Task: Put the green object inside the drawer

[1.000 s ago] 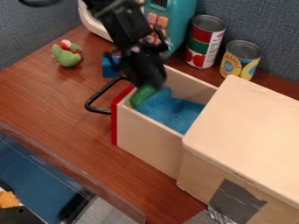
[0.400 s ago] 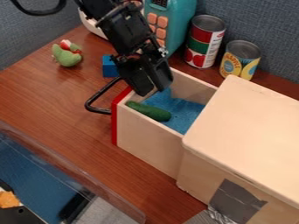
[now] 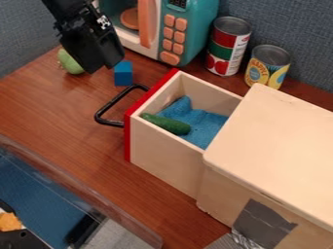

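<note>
The green object [image 3: 166, 124], long and cucumber-like, lies inside the open drawer [image 3: 168, 154] along its near wall, on a blue cloth [image 3: 193, 119]. The drawer is pulled out from the wooden box, its red front and black handle facing left. My gripper [image 3: 102, 70] hangs at the upper left, apart from the drawer and over the table beyond the handle.
A blue block [image 3: 123, 73] and a green toy [image 3: 70, 62], partly behind the gripper, are on the table [image 3: 58, 107]. A toy microwave [image 3: 189, 31] and two cans [image 3: 228, 46] stand behind. The wooden box [image 3: 276, 151] is at the right.
The green object has dropped from the gripper and come to rest in the drawer. My gripper has moved up and left, away from the drawer.
</note>
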You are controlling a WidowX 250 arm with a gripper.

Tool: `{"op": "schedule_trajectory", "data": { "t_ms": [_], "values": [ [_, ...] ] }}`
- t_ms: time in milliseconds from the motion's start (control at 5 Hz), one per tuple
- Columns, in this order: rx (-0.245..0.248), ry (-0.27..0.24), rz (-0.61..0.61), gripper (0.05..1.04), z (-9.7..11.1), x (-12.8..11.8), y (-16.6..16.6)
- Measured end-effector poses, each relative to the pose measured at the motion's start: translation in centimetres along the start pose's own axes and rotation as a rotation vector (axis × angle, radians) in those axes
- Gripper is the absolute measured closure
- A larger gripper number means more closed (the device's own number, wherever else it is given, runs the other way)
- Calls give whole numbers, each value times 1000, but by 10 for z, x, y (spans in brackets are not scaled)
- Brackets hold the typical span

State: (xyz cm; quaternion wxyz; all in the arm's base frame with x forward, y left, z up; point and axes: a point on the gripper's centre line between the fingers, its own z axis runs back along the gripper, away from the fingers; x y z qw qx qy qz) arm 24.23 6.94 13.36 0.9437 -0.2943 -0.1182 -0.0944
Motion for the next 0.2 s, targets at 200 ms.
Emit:
{"op": "schedule_trajectory", "data": {
  "t_ms": [200],
  "values": [
    [221, 117, 12, 84, 26, -23, 33]
  ]
}}
